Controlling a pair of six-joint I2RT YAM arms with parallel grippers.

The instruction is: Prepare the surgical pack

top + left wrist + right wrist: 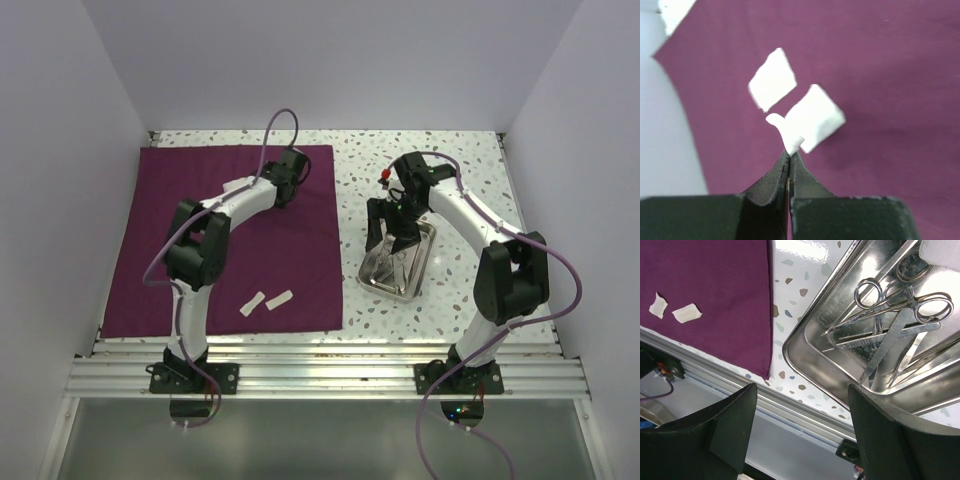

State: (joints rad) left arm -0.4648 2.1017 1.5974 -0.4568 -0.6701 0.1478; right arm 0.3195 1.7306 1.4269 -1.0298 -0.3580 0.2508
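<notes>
Left jaws were shut, apparently pinching a white scrap (794,142); two pads (812,117) lay beyond on the cloth (890,75). Right jaws hung wide, empty, over the tray (812,347), which sat just right of the cloth, long axis near-to-far.

The left arm (215,225) climbs from its base at the near edge of the desk, folds at the elbow and stretches forward and inward, wrist low. The left fingers (770,187) are pressed tight together, with a bit of white gauze (789,137) nipped at their tips. The right arm (470,215) arches high, then curls back toward the middle, its wrist tipped downward. The right fingers (732,427) hang wide apart, gripping nothing.
</notes>
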